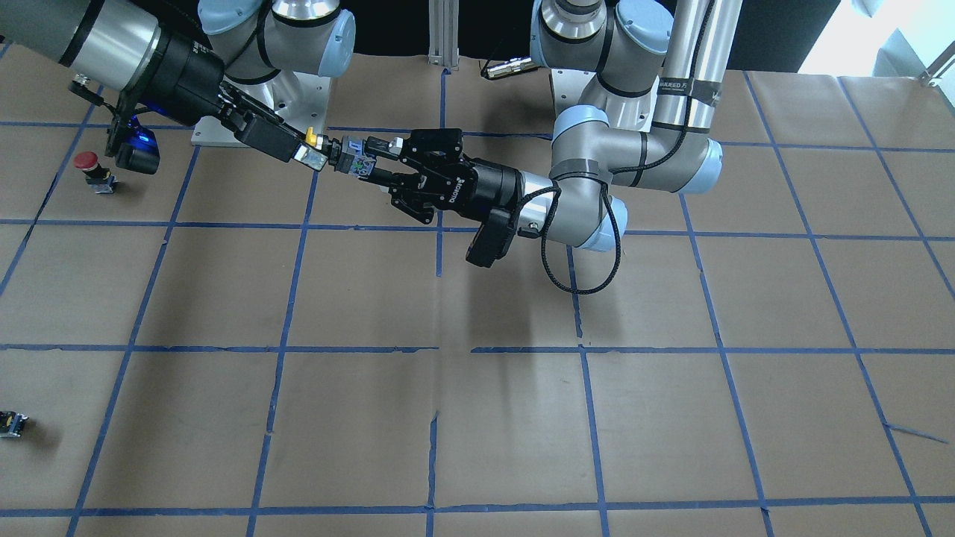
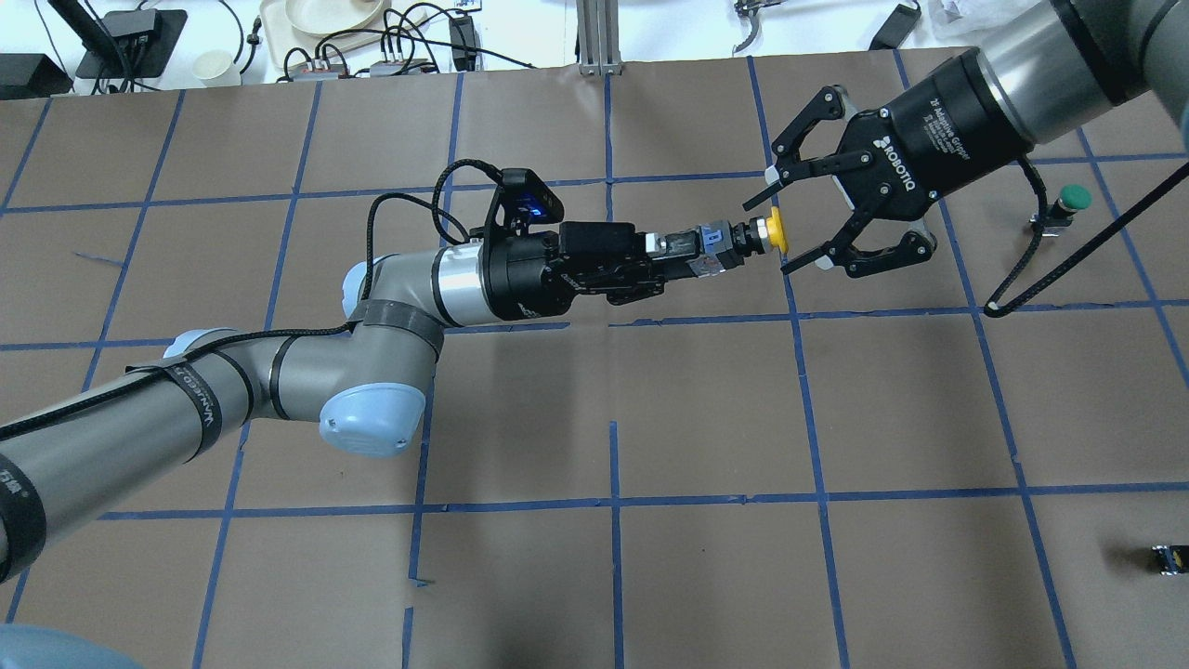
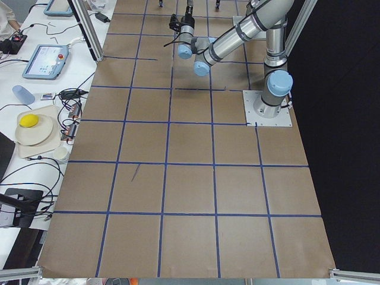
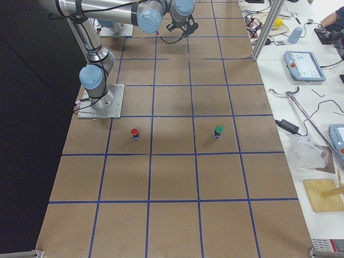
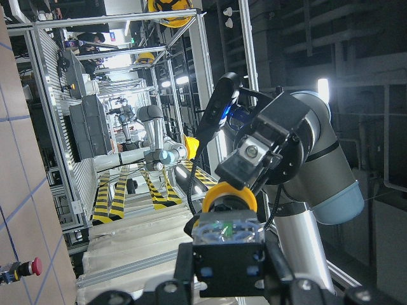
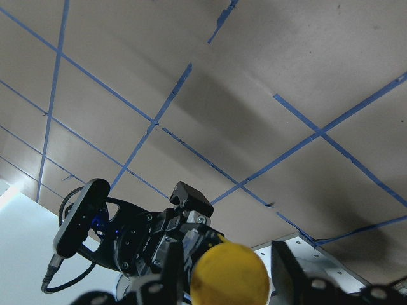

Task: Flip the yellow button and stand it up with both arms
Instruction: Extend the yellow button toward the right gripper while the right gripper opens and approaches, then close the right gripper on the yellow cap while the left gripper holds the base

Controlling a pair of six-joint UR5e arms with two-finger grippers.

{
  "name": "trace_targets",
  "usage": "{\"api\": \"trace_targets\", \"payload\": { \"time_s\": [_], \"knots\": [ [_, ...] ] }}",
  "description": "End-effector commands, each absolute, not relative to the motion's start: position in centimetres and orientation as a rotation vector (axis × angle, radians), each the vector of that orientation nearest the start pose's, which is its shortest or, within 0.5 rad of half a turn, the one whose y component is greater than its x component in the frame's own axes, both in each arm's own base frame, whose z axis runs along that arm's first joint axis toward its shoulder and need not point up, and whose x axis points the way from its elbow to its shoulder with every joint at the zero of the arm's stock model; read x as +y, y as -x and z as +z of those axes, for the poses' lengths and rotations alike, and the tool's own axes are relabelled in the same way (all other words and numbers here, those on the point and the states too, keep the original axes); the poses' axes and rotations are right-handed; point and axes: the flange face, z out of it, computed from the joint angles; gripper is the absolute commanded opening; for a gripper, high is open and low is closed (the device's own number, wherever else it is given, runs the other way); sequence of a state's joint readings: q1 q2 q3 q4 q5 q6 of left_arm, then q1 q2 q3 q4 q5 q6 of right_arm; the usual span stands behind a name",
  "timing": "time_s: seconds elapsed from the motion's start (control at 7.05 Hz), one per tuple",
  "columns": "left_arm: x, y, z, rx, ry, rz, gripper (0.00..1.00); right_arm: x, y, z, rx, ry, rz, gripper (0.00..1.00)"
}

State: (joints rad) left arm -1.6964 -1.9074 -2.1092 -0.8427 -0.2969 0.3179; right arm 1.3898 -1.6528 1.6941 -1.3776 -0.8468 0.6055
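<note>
The yellow button point(image 2: 773, 232) is held level above the table, cap pointing toward my right arm. My left gripper point(image 2: 699, 255) is shut on its dark blocky base point(image 2: 713, 247). My right gripper point(image 2: 768, 237) is open, with one finger on each side of the yellow cap and a gap to each. In the front-facing view the cap point(image 1: 310, 136) sits between the right gripper point(image 1: 302, 149) and the left gripper point(image 1: 365, 160). The left wrist view shows the base point(image 5: 229, 236) and cap rim point(image 5: 230, 196). The right wrist view shows the cap point(image 6: 230, 274) head-on.
A red-capped button point(image 1: 88, 162) stands near the right arm's base. A green-capped button point(image 2: 1073, 197) stands on the table beyond the right gripper. The red-capped button's small dark base shows at the top view's right edge. The table point(image 2: 613, 418) is brown paper with blue tape lines.
</note>
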Motion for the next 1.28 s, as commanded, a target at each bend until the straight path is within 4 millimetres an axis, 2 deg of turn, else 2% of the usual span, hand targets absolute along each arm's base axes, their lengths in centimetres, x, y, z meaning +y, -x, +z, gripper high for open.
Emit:
{"api": "trace_targets", "payload": {
  "time_s": [0.0, 0.28, 0.43, 0.57, 0.85, 0.99, 1.13],
  "knots": [
    [-46.2, 28.8, 27.7, -1.269, 0.154, 0.071, 0.09, -46.6, -11.7, 47.9, 2.212, -1.031, 0.462, 0.23],
    [-46.3, 28.8, 27.8, -1.268, 0.157, 0.073, 0.09, -46.6, -11.7, 47.9, 2.212, -1.031, 0.462, 0.15],
    [-46.3, 28.8, 27.8, -1.272, 0.157, 0.074, 0.36, -46.7, -11.7, 48.0, 2.212, -1.030, 0.460, 0.13],
    [-46.2, 28.8, 27.9, -1.273, 0.145, 0.054, 0.99, -46.7, -11.7, 48.1, 2.211, -1.029, 0.457, 0.12],
    [-47.8, 29.1, 29.7, -1.322, 0.151, 0.017, 1.00, -47.0, -11.6, 49.4, 2.219, -1.023, 0.425, 0.10],
    [-49.5, 28.8, 32.0, -1.419, 0.149, -0.010, 1.00, -47.3, -10.9, 50.2, 2.249, -1.029, 0.389, 0.10],
    [-51.7, 28.3, 34.3, -1.595, 0.152, 0.007, 1.00, -47.4, -9.2, 50.8, 2.343, -1.030, 0.319, 0.08]
  ]
}}
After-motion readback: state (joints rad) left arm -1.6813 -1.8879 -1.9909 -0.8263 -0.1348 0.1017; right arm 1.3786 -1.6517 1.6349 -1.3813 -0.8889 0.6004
